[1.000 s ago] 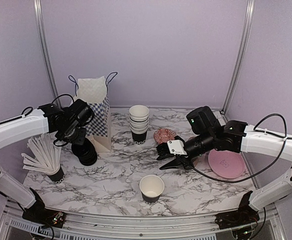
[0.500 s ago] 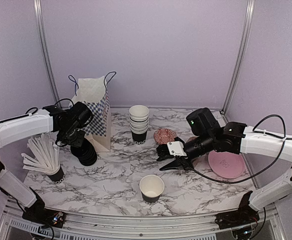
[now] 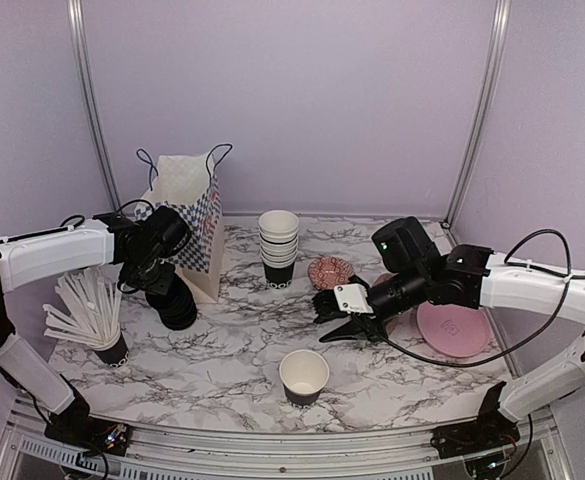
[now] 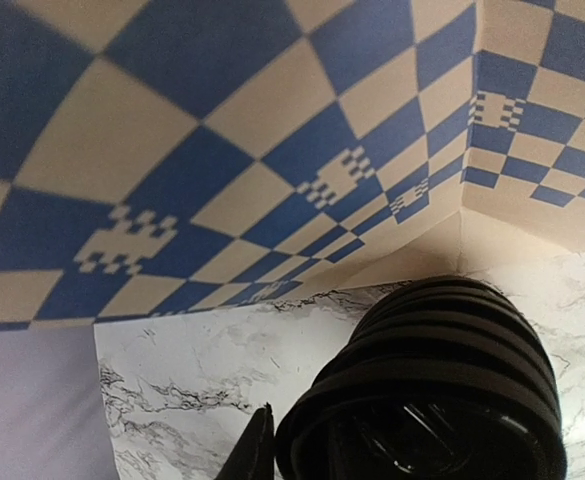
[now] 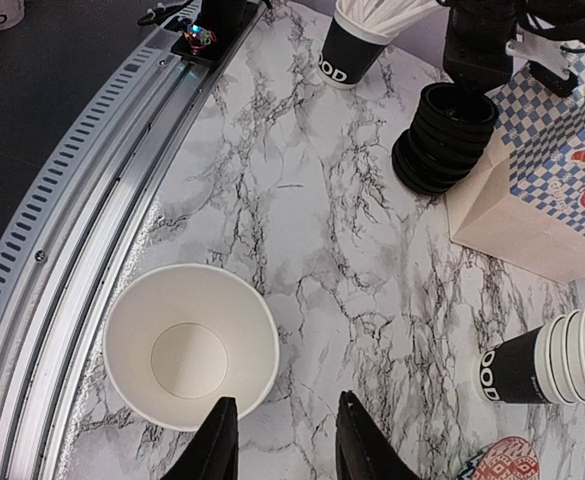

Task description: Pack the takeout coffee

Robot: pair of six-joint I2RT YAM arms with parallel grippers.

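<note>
coffee cup [image 3: 304,376]: one, open-topped, upright near the table's [image 3: 222,360] front edge
left tool [image 3: 158,282]: on one lid stack [image 3: 177,305]; grip cannot be told
right tool [image 5: 285,402]: two fingers spread, empty, near cup
cup stack [image 3: 278,248]: one

cup stack [image 3: 278,248] stands mid-table on the table [image 3: 222,350]: paper bag [image 3: 190,225] is near on its left, lid stack [image 3: 175,300] is left of it and nearer the arm bases, just beside the bag, and the cup of straws [image 3: 100,318] is farther left and nearer still. small dish [image 3: 329,270] lies just right of the cup stack, and the plate [image 3: 454,327] well right and nearer. coffee cup [image 3: 304,376] stands upright well in front of the cup stack, slightly right.
</note>
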